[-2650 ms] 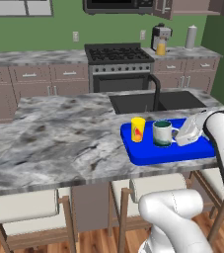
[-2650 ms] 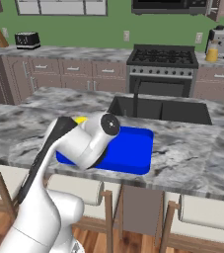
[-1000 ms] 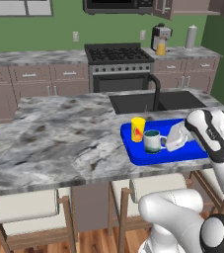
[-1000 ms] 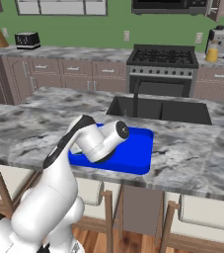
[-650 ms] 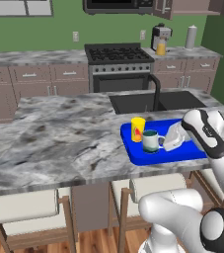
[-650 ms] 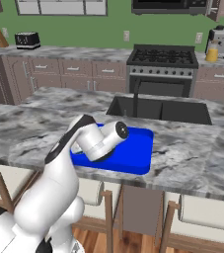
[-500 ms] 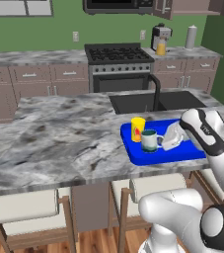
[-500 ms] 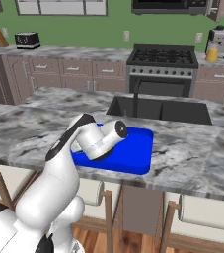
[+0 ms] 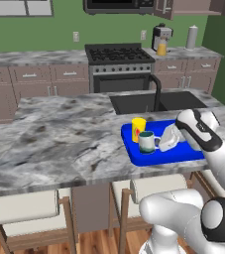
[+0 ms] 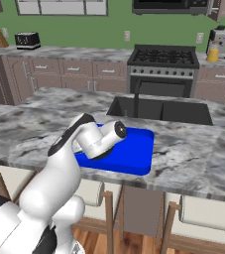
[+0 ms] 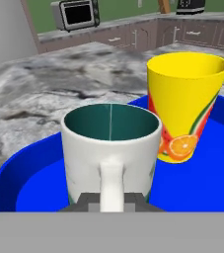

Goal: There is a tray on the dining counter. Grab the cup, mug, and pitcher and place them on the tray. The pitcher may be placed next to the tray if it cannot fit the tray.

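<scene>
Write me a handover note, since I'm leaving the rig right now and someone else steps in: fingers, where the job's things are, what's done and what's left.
Gripper: fingers shut on the loop handle of the white-grey mug with teal inside, which stands upright on the bright blue rectangular tray.
Small yellow tumbler with fruit print: upright on the tray, just behind the mug.
Tray lies on the grey-white marbled dining counter, near the sink.
Clear conical pitcher with orange contents: on the back worktop right of the stove.
Done: cup and mug on tray.
Left: release the mug, fetch the pitcher, place it on or beside the tray.

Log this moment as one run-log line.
hand: shut on mug handle | mug: upright on tray beside cup | pitcher: back worktop
</scene>
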